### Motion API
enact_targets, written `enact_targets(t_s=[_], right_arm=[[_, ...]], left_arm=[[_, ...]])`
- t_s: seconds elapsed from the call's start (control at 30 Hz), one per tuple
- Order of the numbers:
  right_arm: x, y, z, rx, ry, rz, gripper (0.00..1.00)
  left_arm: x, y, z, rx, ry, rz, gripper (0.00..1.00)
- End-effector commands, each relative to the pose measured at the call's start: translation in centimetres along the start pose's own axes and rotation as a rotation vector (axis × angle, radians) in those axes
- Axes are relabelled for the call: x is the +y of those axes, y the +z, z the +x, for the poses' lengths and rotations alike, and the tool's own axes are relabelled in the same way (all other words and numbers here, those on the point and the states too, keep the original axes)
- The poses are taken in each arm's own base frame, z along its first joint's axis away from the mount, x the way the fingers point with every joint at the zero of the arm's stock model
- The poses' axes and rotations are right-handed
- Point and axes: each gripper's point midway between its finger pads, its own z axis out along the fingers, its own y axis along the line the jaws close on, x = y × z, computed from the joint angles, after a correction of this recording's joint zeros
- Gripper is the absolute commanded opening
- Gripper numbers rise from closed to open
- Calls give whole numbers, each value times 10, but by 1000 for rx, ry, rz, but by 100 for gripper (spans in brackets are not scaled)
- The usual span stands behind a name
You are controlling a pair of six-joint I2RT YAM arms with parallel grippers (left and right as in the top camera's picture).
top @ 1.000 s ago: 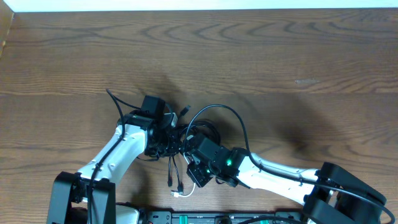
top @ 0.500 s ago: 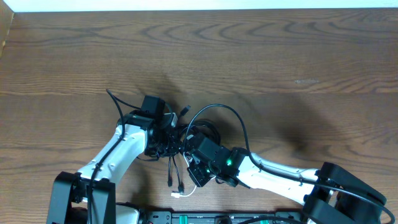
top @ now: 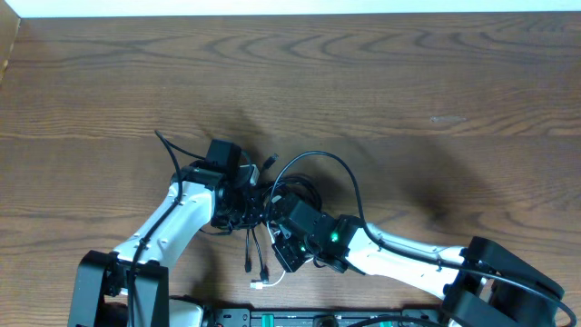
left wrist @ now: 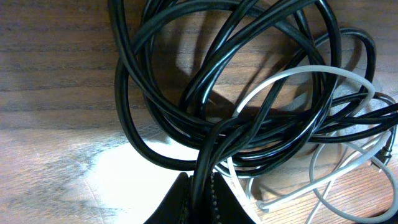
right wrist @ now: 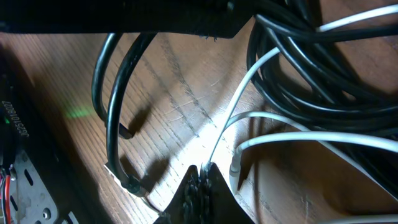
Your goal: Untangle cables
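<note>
Left gripper (left wrist: 200, 188) pinches black cables (left wrist: 122, 87); right gripper (right wrist: 202, 177) (seemingly) a white cable (right wrist: 229, 115).

Setting: robotics lab bench. Evidence: bare wood-grain table (top: 436, 82); left arm (top: 168, 227) and right arm (top: 408, 259) mounted at its near edge; electronics rail (top: 300, 319) with green connectors there.

Black cables (left wrist: 214, 134) and thinner white cables (left wrist: 311, 70) are knotted into one pile on the table (top: 408, 73), front-centre. The black ones are thick and glossy, coiled in overlapping loops. The white ones thread through the black coils. Loose ends with plugs on their tips trail toward the near edge. Black strands are pinched in the left gripper (left wrist: 200, 186). One white strand is pinched in the right gripper (right wrist: 200, 177).
</note>
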Motion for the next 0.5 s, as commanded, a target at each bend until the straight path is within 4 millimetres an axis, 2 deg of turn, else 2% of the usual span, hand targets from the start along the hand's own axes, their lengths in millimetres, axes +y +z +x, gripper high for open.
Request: enact_targets(t_s=[0.0,0.1,0.27,0.3,0.47], right_arm=[[15,-12,-13,-24,3,-94,1],[28,-31,-25,-66,-43,-168,1],[43,-70,-42,-167,-135,-197,1],[49,-86,-47,-208,-165,-202,1],[64,-132,-56,-325,-231,-212,1]], left_arm=[[5,2,2,7,5,-16,9],[5,2,2,7,5,-16,9],[5,2,2,7,5,-16,8],[5,2,2,7,5,-16,8],[5,2,2,7,5,-15,8]])
